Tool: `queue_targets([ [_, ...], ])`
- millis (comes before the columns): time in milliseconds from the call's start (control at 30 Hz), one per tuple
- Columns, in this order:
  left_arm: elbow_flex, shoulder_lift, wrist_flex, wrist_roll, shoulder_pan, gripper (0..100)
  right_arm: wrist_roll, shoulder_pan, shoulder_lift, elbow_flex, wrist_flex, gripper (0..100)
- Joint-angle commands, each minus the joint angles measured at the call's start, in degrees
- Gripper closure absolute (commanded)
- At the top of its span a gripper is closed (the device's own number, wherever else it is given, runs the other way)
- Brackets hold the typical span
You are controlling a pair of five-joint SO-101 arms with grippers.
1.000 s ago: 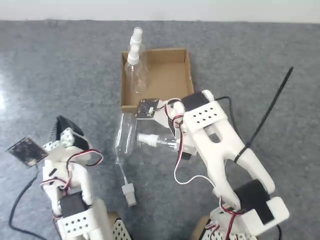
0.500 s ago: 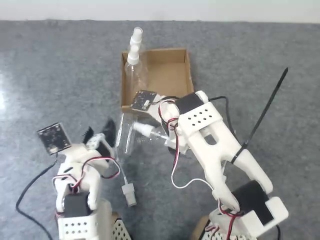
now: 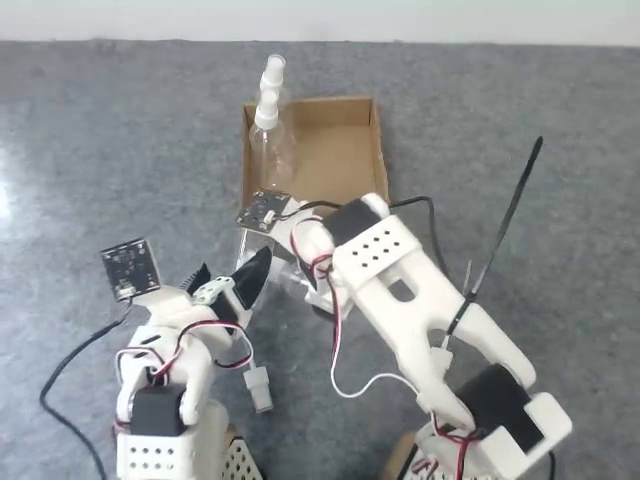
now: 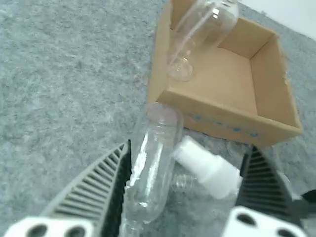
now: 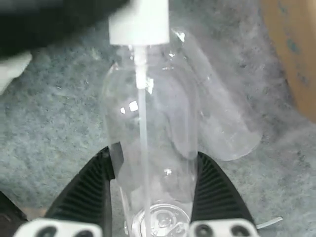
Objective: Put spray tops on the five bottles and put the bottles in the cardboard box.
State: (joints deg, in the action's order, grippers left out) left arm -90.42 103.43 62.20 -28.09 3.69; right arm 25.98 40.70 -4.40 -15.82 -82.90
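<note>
prob. a robotics lab/workshop: grey felt-covered table [image 3: 100, 150], plain white wall [image 3: 450, 20], exposed servo wires [image 3: 336, 335].

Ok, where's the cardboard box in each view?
High view: cardboard box, top centre.
Left wrist view: behind the lying clear bottle, interior showing.
Right wrist view: one brown wall at the frame edge.
Shared landmark: that lying bottle, just before the box.

Right wrist view: spray top [image 5: 139, 22] and bottle [image 5: 148, 148] base partly beyond the edges.
</note>
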Motion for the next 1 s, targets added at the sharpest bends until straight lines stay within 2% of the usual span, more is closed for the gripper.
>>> queue_targets([
  [0,3.21,0.97,0.09,-4.22,-0.79,67,-2.90,2.07,-3.47,4.66,0.66,97.5],
  [333,3.12,0.97,0.09,-6.07,-0.26,67,-8.00,2.95,-3.47,9.76,0.31,97.5],
  [567,3.21,0.97,0.00,-8.53,-0.09,67,-9.49,8.04,-4.53,9.67,-1.10,97.5],
  [800,3.12,0.88,-2.64,-10.02,4.48,67,-11.69,9.10,-10.51,9.23,-2.42,97.5],
  [967,3.47,0.88,-2.90,-10.11,4.75,79,-11.69,12.09,-11.03,3.25,1.36,97.5],
])
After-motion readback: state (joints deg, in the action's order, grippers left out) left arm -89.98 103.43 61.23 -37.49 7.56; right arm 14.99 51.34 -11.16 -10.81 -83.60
